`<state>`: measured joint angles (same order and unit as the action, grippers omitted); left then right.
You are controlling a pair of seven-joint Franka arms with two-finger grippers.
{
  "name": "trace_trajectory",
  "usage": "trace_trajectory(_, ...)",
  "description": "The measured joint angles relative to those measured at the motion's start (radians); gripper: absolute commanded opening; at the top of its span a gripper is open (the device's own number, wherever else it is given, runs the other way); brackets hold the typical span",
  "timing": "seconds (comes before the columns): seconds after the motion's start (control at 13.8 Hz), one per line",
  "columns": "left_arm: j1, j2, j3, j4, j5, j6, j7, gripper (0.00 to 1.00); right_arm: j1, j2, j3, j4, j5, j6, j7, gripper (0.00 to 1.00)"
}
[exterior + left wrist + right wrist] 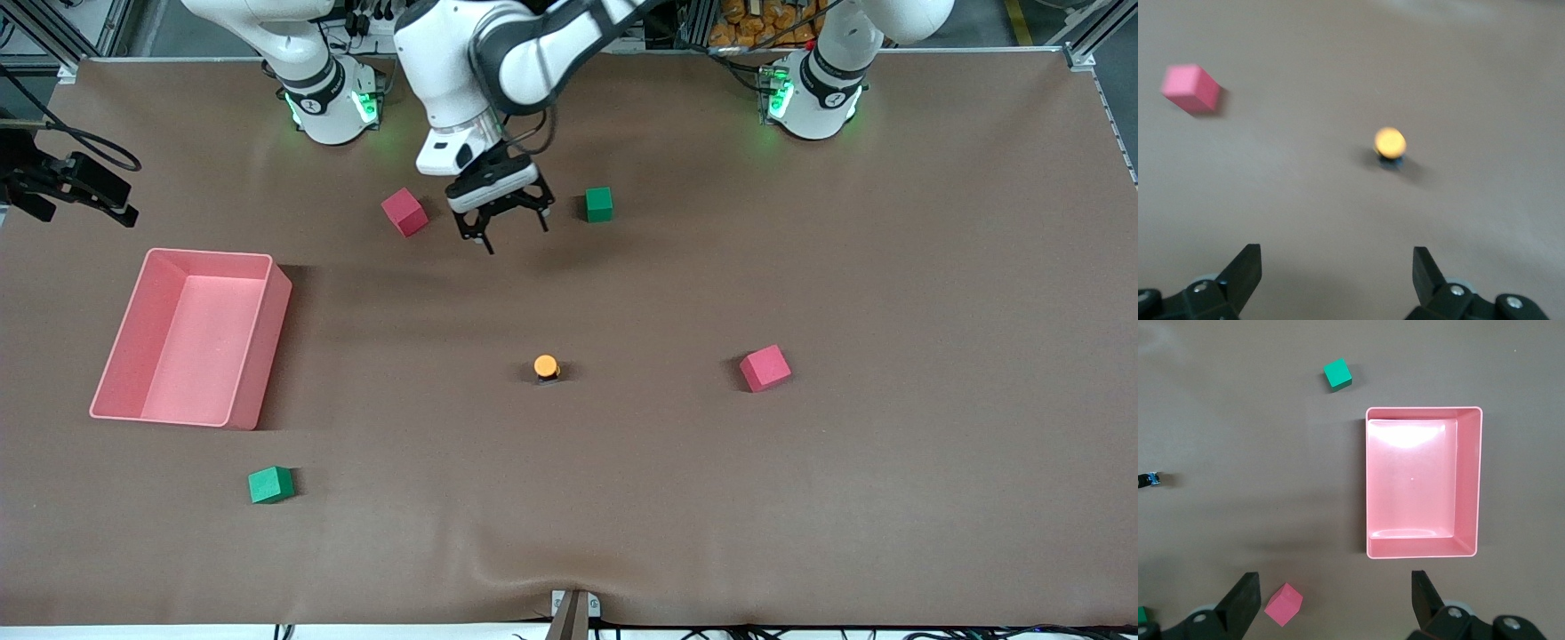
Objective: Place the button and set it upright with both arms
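The button (546, 366) stands upright in the middle of the table, orange cap up. It also shows in the left wrist view (1389, 144), and at the edge of the right wrist view (1147, 480). My left gripper (514, 233) is open and empty, up in the air over the table between a red cube (404, 212) and a green cube (598, 204), apart from the button; its fingers are wide apart in its wrist view (1337, 267). My right gripper (1335, 600) is open and empty, high over the red cube (1283, 603). It is at the left edge of the front view.
A pink bin (267, 342) lies toward the right arm's end (1478, 480). A second red cube (765, 367) sits beside the button toward the left arm's end (1191, 87). A second green cube (270, 484) lies nearer the front camera than the bin (1337, 373).
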<state>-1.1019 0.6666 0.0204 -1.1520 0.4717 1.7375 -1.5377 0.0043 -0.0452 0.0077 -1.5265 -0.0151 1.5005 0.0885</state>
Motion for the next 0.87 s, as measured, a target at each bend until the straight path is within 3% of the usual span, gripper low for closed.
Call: trace_trajectory(0.87, 0.396, -0.228, -0.002, -0.008, -0.248, -0.091, 0.569, 1.00, 0.000, 0.001, 0.001, 0.000, 0.000, 0.000, 0.000, 1.00)
